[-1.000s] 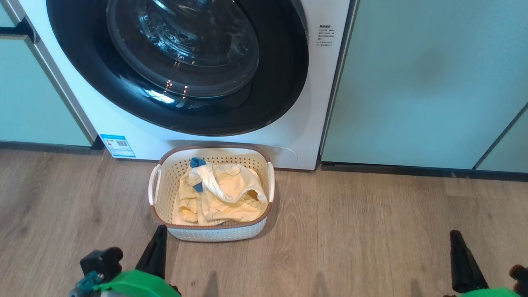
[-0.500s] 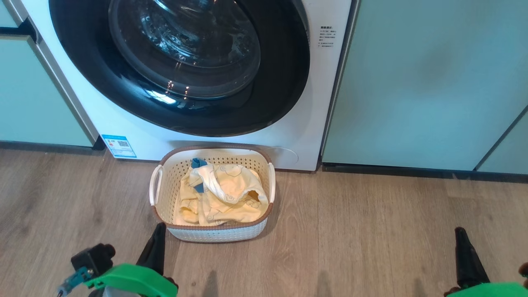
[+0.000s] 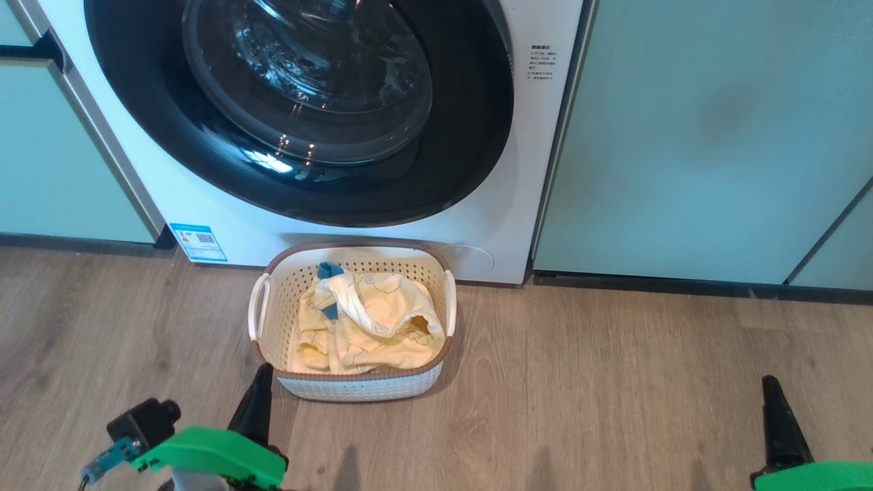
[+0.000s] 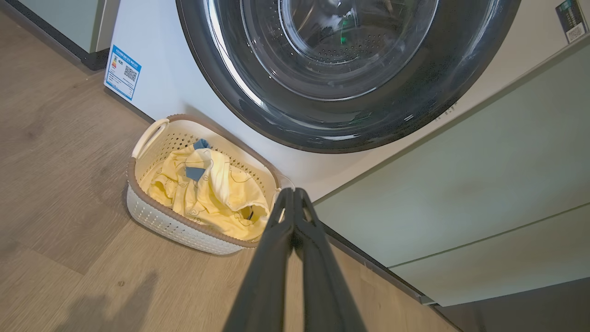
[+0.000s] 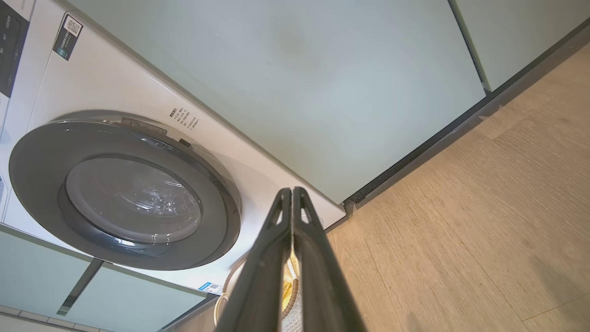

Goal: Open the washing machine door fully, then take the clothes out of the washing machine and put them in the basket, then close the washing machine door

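Observation:
The washing machine (image 3: pixel 539 170) stands ahead with its round black-rimmed door (image 3: pixel 300 102) flat against the front. The same door (image 4: pixel 350 69) (image 5: pixel 124 189) appears in both wrist views. On the floor before it sits the cream basket (image 3: pixel 351 317) (image 4: pixel 184 216), holding the pale yellow clothes (image 3: pixel 368 320) (image 4: pixel 207 189). My left gripper (image 3: pixel 261 374) (image 4: pixel 292 193) hovers just short of the basket's near left corner, shut and holding nothing. My right gripper (image 3: pixel 771 385) (image 5: pixel 292 192) is low at the right over bare floor, also shut with nothing in it.
Pale green cabinet panels (image 3: pixel 702 136) flank the machine on both sides above a dark plinth. Wood-look floor (image 3: pixel 600 382) stretches to the right of the basket. A blue label (image 3: pixel 198 242) marks the machine's lower left corner.
Both grippers have shifted slightly higher in the head view, edging away from me. The whole picture has shifted down slightly, so the camera moved. Basket, clothes and door stay as they were.

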Controlling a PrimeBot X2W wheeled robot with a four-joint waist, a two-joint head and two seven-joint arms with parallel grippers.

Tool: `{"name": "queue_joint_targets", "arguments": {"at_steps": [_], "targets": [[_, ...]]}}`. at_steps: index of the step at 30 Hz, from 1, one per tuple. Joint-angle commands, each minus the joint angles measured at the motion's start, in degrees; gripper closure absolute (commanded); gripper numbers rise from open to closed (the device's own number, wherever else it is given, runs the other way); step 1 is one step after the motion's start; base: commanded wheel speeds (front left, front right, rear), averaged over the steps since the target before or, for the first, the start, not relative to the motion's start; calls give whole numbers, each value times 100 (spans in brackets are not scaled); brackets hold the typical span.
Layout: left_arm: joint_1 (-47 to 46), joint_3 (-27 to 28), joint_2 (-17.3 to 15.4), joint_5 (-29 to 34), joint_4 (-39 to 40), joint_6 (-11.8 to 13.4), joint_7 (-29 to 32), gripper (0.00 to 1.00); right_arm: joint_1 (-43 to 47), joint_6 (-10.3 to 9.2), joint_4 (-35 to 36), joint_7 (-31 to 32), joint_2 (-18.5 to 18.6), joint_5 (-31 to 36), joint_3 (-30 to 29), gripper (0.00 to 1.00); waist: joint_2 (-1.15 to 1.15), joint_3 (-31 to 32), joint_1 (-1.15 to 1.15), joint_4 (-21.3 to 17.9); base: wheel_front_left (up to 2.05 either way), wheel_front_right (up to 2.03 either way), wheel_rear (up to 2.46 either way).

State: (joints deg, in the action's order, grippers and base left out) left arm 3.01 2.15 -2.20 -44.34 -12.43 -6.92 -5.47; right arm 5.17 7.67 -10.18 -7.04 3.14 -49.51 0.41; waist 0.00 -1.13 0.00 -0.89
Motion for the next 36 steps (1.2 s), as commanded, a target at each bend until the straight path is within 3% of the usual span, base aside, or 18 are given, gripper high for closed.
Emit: {"name": "queue_joint_targets", "arguments": {"at_steps": [1,36], "targets": [[-291,170,-38,-222,130,-26,55,100,-356,-8,152,39,115,-218,3,100,0,3,0,3,0,0,0],[-607,305,-53,-2508,-17,-41,628,100,-735,-13,-110,595,136,-2354,-219,100,0,49,0,46,0,0,0]]}}
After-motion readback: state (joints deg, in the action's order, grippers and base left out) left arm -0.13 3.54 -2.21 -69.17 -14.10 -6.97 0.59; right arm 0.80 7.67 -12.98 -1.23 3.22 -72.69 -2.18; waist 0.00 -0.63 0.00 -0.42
